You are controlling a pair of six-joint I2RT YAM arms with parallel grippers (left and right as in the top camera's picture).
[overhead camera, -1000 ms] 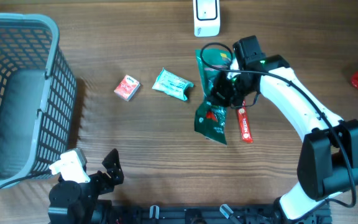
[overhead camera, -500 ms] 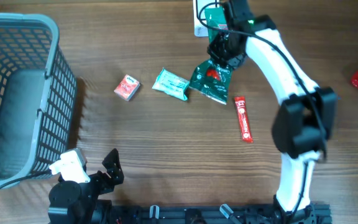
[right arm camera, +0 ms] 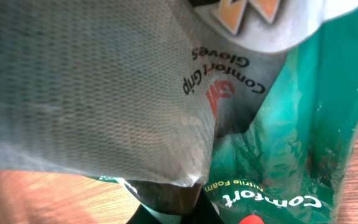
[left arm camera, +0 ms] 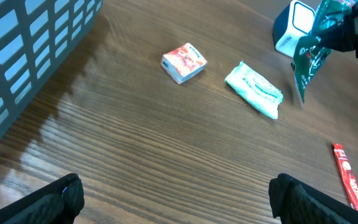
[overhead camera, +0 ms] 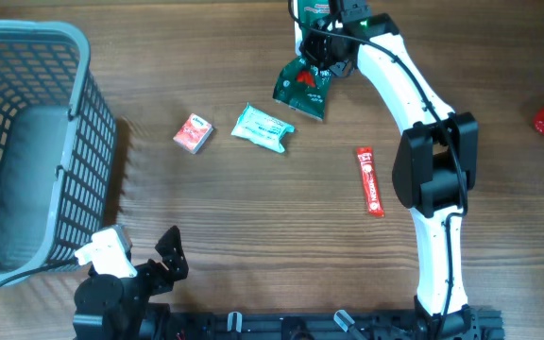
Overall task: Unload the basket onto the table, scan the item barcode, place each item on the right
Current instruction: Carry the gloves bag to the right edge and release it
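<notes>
Grey basket [overhead camera: 26, 142], left of frame: no part in this job. My right jaws are clamped tight on the green Comfort Grip gloves packet [overhead camera: 302, 85]. It appears lifted off the tabletop [overhead camera: 253, 208] at top centre, just beside the white scanner [left arm camera: 291, 28]. Left jaws gape wide, empty, bottom left. Judgement: pickup done, packet presented. Barcode read unconfirmed, set-down left.

My right arm [overhead camera: 406, 90] has white links, black joints and a thin black cable; beside the basket [overhead camera: 91, 142], my left arm [overhead camera: 111, 291] is black, white-capped.
</notes>
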